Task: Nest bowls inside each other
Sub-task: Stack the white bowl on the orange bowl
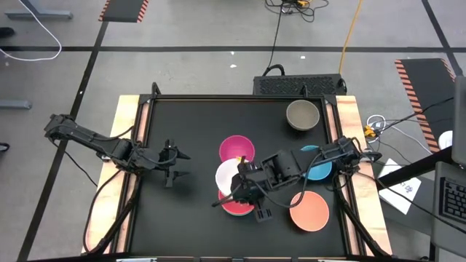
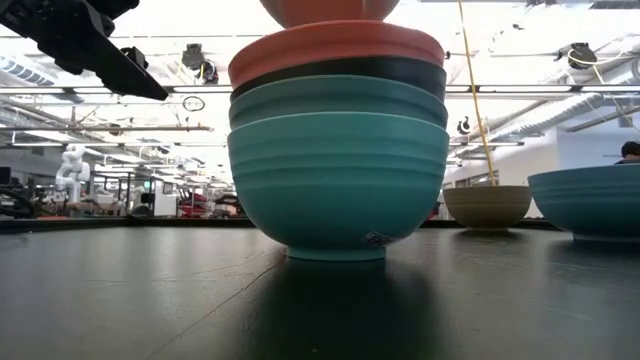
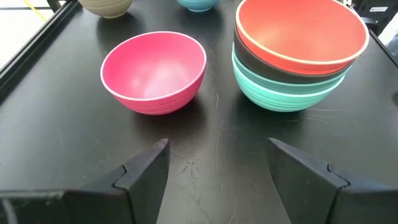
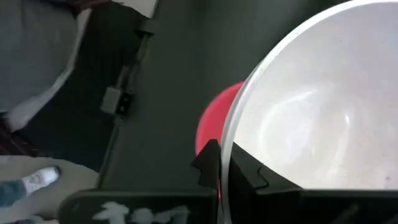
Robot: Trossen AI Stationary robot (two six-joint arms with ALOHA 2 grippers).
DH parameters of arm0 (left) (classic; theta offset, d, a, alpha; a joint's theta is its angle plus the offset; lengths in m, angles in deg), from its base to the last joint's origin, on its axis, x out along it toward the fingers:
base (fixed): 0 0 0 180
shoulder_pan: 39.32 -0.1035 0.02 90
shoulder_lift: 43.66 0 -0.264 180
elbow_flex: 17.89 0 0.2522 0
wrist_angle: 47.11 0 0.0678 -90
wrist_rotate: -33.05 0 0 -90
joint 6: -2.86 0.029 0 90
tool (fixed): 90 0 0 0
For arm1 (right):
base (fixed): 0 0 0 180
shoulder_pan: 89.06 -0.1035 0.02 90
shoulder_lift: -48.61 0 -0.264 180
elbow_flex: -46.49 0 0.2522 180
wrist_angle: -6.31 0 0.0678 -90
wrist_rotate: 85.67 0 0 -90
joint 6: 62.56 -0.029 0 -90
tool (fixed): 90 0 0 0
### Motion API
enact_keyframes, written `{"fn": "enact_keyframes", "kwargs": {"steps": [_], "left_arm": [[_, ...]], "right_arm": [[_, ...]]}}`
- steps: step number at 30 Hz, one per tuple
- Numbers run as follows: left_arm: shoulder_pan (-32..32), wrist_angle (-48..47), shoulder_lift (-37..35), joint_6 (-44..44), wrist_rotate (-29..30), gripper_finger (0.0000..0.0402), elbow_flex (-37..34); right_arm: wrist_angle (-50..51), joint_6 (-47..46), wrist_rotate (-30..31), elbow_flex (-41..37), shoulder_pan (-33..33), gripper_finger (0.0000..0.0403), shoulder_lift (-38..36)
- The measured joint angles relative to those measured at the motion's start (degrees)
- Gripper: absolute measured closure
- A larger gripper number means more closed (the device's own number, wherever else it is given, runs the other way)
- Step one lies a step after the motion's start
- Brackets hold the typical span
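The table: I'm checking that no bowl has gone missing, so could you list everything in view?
Stacked bowls: four, nested; turquoise at the bottom, then dark green, black, red on top; mid-table, towards the front.
White bowl: one, held over the stack.
Magenta bowl: one, just behind the stack.
Grey-brown bowl: one, back right corner.
Blue bowl: one, right side, partly under the right arm.
Peach-orange bowl: one, front right.
Table: one, black.
Left gripper: open, empty, left of the bowls.
Right gripper: shut on the white bowl's rim.
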Motion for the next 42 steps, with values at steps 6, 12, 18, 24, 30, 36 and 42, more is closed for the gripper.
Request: {"fn": "enact_keyframes", "kwargs": {"steps": [6,12,18,24,30,36,42], "left_arm": [[0.0,0.0,0.0,0.0,0.0,0.0133,0.0],[0.1,0.3,0.0,-0.2,-0.3,0.0133,0.0],[1.2,0.3,0.0,-0.6,-0.3,0.0133,0.0],[3.1,0.5,0.0,-0.5,-0.2,0.0133,0.0],[4.8,1.4,0.0,-0.3,0.0,0.0133,0.0],[6.2,1.4,0.0,-0.4,0.0,0.0133,0.0],[7.3,1.5,0.0,-0.5,0.6,0.0133,0.0]], "right_arm": [[-0.5,-1.6,0.2,-5.7,-0.5,0.0403,0.0],[-3.2,0.2,2.4,-11.6,-0.4,0.0403,0.0],[-5.6,1.0,2.4,-15.8,-0.1,0.0403,0.1],[-8.2,1.1,2.5,-17.6,-0.2,0.0403,0.0],[-9.8,-0.9,2.4,-18.3,-0.2,0.0403,0.0],[-9.9,-3.0,2.2,-18.3,-0.1,0.0390,0.0],[-10.3,-4.6,0.9,-18.3,0.0,0.0341,0.0]]}}
